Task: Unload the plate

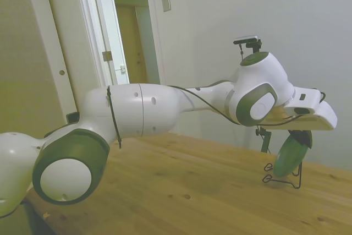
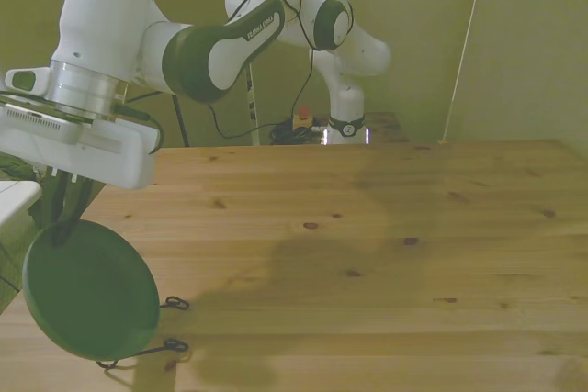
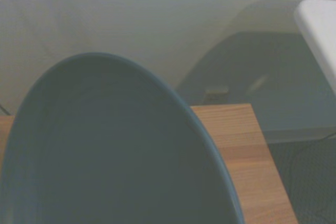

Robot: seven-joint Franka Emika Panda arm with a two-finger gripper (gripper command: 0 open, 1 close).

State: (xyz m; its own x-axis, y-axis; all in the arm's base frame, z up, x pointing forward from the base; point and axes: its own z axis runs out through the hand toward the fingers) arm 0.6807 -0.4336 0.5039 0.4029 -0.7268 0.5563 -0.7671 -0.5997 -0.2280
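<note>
Clamping plate (image 2: 90, 289) rim, gripper (image 2: 61, 227) closed; side and front views show wire stand (image 1: 283, 177) beneath.

The side view looks from off one side of the wooden tabletop (image 1: 181, 185), set low near its surface, toward a pale wall and an open doorway (image 1: 129, 37); the arm's near joints loom large at its left. The front view looks from across the tabletop (image 2: 386, 227), higher up, back toward the arm's base (image 2: 347, 126) at the far edge. The wrist view sits very close to the green plate (image 3: 105, 150), whose blurred face fills most of it, with a tabletop corner beyond. The side and front views share the plate (image 1: 290, 155) (image 2: 90, 289), the tool gripping its top edge, and the wire stand (image 1: 281, 178) beneath.
</note>
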